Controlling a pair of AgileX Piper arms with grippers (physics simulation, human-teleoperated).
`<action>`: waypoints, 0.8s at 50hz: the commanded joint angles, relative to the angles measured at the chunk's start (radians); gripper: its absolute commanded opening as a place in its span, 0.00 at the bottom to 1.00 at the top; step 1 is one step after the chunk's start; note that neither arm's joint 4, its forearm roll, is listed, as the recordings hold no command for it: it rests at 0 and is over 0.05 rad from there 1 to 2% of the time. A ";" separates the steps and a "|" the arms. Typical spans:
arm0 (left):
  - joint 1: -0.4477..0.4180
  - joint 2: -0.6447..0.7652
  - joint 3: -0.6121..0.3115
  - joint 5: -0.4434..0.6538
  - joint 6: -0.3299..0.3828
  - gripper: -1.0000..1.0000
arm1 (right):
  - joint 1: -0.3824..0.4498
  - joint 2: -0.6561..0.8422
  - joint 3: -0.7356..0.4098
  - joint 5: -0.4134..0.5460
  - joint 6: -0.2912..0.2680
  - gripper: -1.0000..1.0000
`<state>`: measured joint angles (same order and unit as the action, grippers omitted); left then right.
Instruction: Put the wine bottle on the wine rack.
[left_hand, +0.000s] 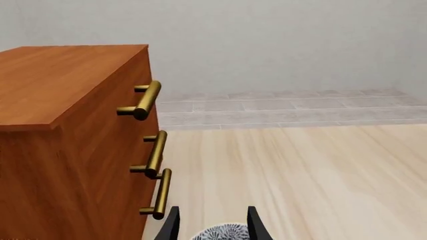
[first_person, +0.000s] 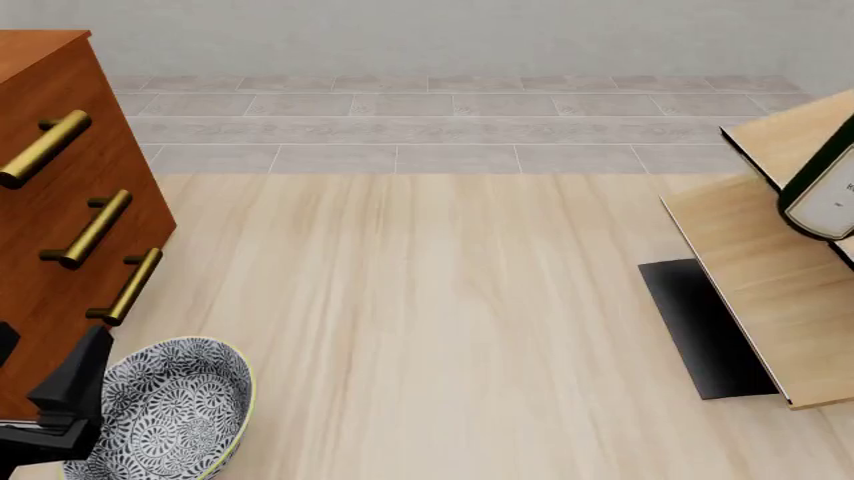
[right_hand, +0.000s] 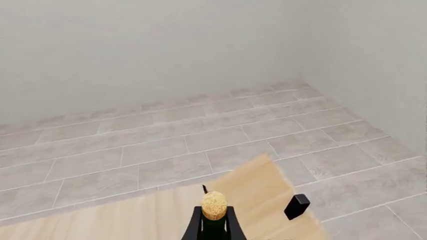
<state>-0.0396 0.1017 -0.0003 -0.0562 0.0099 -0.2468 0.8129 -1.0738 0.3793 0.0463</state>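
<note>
Now, right gripper (right_hand: 214, 227) clasps wine bottle (first_person: 830, 180) at neck; far right | lower gently onto wine rack (first_person: 754, 265); keep aligned | left gripper (left_hand: 212, 225) parted, empty

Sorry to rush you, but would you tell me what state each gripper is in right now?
Left gripper: open, holding nothing, above the patterned bowl.
Right gripper: shut on the wine bottle, fingers either side of the neck below the cork.

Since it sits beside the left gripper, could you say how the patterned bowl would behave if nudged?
The bowl looks rigid, probably ceramic, so breakable. Its wide, low shape suggests sliding on the smooth table, not tipping.
</note>
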 joint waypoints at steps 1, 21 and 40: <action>-0.002 0.010 0.000 -0.009 0.000 1.00 | -0.022 0.017 0.017 -0.034 0.036 0.00; -0.002 0.007 0.000 0.002 -0.003 1.00 | -0.061 0.059 0.042 -0.074 0.062 0.00; -0.002 0.010 0.000 0.002 -0.004 1.00 | -0.112 0.125 0.036 -0.105 0.050 0.00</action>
<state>-0.0402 0.1088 -0.0002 -0.0535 0.0062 -0.3278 0.8893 -1.0558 0.2841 0.0833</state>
